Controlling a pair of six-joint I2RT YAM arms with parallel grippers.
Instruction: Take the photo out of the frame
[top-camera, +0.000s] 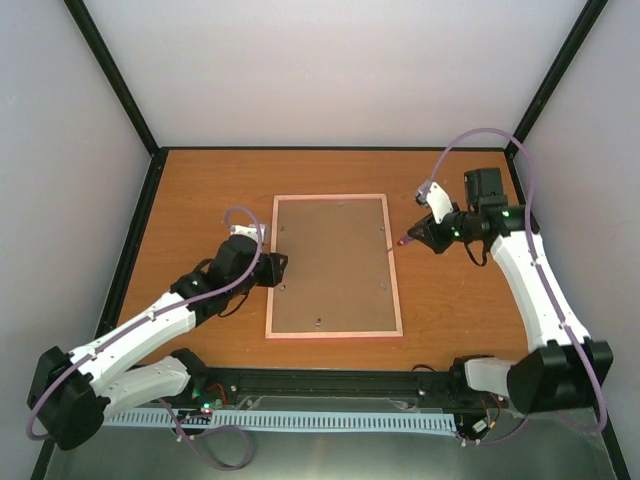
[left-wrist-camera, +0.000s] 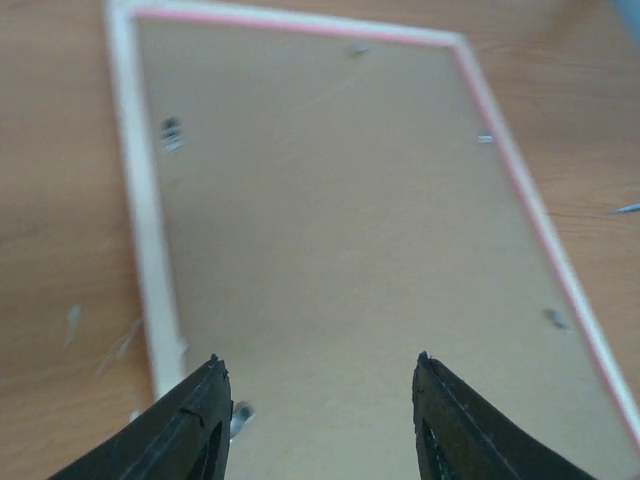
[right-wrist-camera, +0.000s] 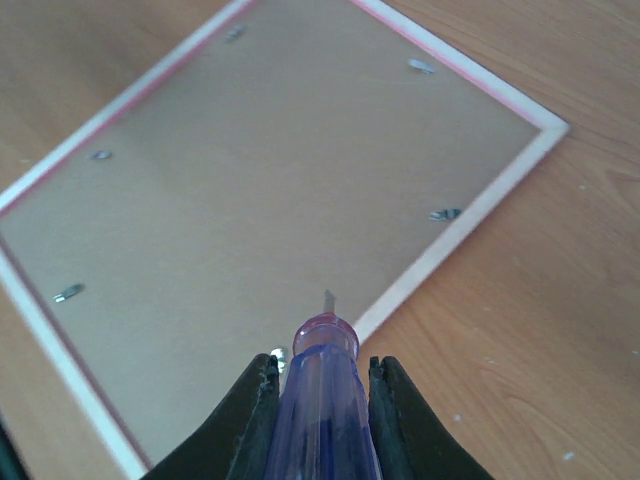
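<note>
On the worktop (top-camera: 200, 190) the frame (top-camera: 335, 265) lies back-up, exposing clips (right-wrist-camera: 445, 214); right end effector (right-wrist-camera: 325, 372) pinches a screwdriver (right-wrist-camera: 325, 340) toward one, left end effector (left-wrist-camera: 318, 362) hovers spread

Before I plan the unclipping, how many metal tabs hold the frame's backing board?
6 tabs on the frame: one far edge, one near edge, two left side, two right side.

frame (top-camera: 333, 265) back matt brown board; table (top-camera: 200, 190) wood-grain; screwdriver (right-wrist-camera: 322, 400) translucent plastic
</note>
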